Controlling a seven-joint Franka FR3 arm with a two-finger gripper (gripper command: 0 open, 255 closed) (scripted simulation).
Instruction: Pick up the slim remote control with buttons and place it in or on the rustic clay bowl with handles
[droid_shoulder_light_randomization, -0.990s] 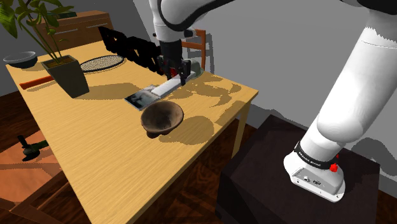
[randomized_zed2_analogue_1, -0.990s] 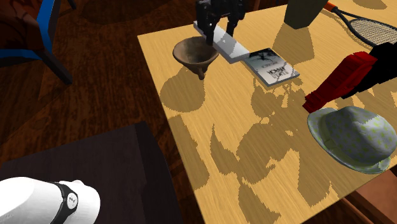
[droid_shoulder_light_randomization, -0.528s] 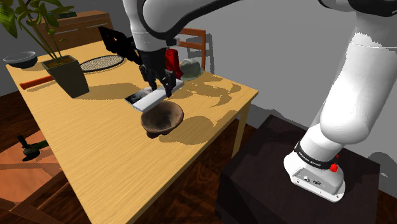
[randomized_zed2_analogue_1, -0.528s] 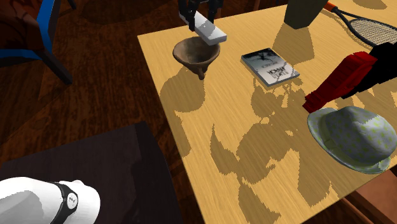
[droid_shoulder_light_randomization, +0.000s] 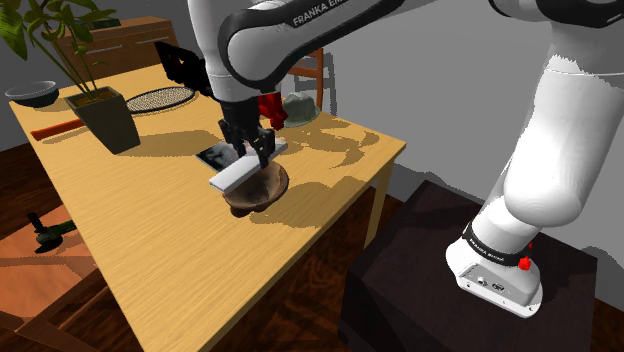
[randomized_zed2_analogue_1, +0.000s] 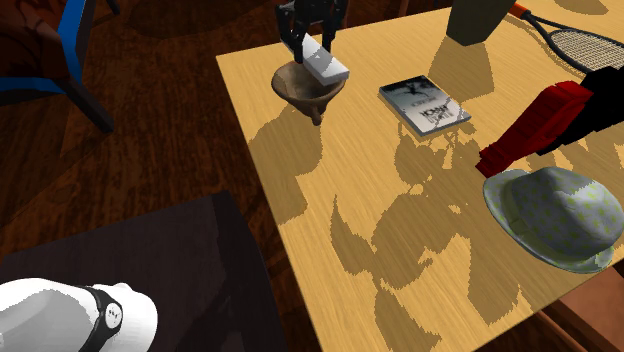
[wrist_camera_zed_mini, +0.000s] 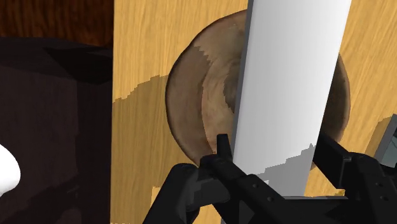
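remote (droid_shoulder_light_randomization: 243, 168), a slim pale slab, is clamped near one end between the black fingers of the gripper (droid_shoulder_light_randomization: 250, 146) and hangs over the brown bowl (droid_shoulder_light_randomization: 262, 192), its long body crossing the hollow in the wrist view. whether it touches the rim i cannot tell. the bowl stands on the wooden table (droid_shoulder_light_randomization: 150, 235), with a book (randomized_zed2_analogue_1: 424, 103) lying near it. well apart are a spotted hat (randomized_zed2_analogue_1: 555, 215), a potted plant (droid_shoulder_light_randomization: 105, 118) and a racket (droid_shoulder_light_randomization: 160, 97).

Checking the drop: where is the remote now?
In the shoulder view, left of centre, the white remote is clamped in the gripper over the brown bowl.
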